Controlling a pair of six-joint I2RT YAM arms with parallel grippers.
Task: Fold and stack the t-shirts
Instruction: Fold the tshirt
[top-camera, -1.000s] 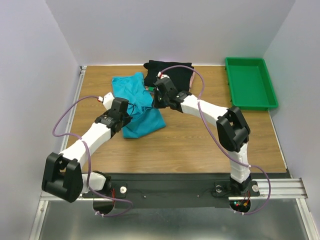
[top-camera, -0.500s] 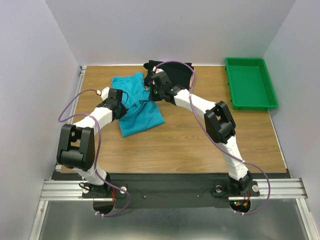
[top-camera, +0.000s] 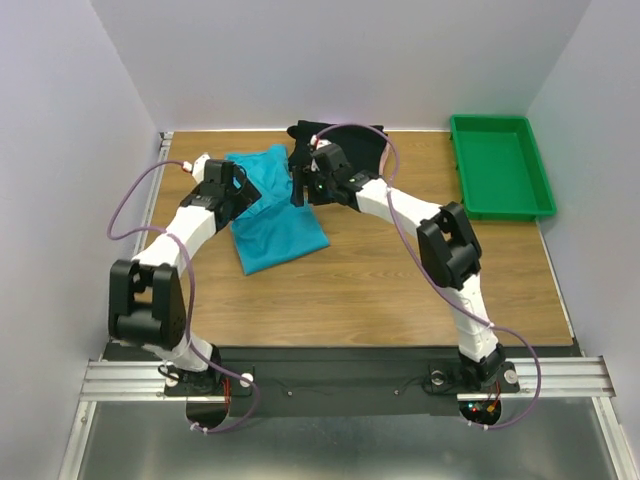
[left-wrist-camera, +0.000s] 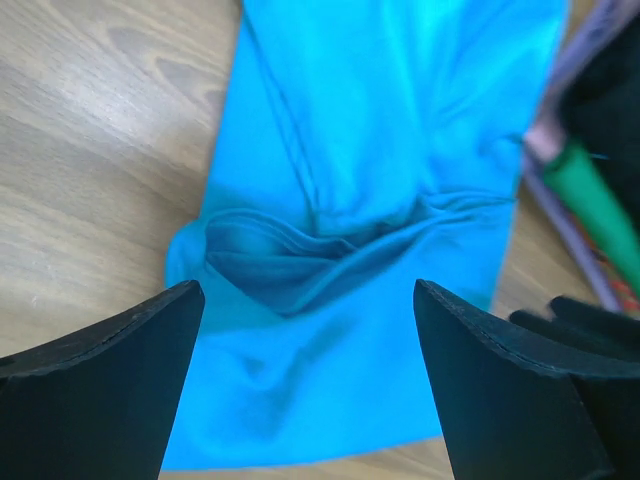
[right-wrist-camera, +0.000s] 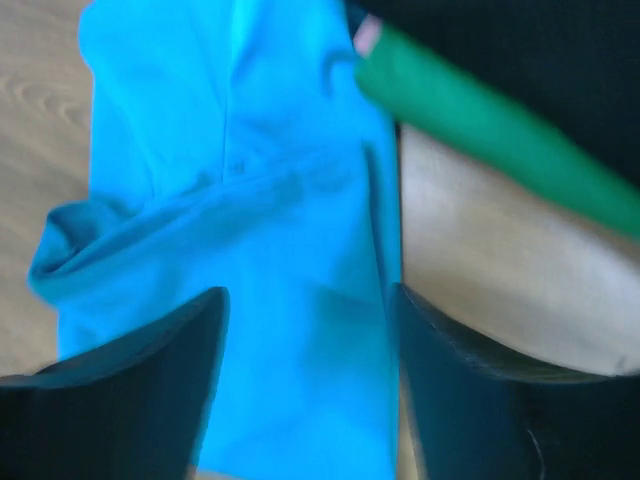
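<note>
The teal t-shirt (top-camera: 275, 215) lies folded on the wooden table, its far end between my two grippers. My left gripper (top-camera: 236, 192) hovers over the shirt's left side, jaws wide open, with only teal cloth (left-wrist-camera: 330, 180) below them. My right gripper (top-camera: 301, 186) is at the shirt's right edge, also open, over the teal cloth (right-wrist-camera: 250, 200) without pinching it. Behind the right gripper sits a folded pile: a black t-shirt (top-camera: 350, 145) on top and a green t-shirt (right-wrist-camera: 480, 120) under it, with a sliver of pink (right-wrist-camera: 366, 36).
A rigid green tray (top-camera: 500, 165) stands at the back right of the table. The table's rails run along the left edge (top-camera: 150, 200). Purple cables loop off both arms. Bare wood (top-camera: 400, 280) lies in front of the teal shirt.
Both grippers carried the shirt's near part toward the far side, then opened and let go. The teal shirt now lies as a shorter folded shape.
</note>
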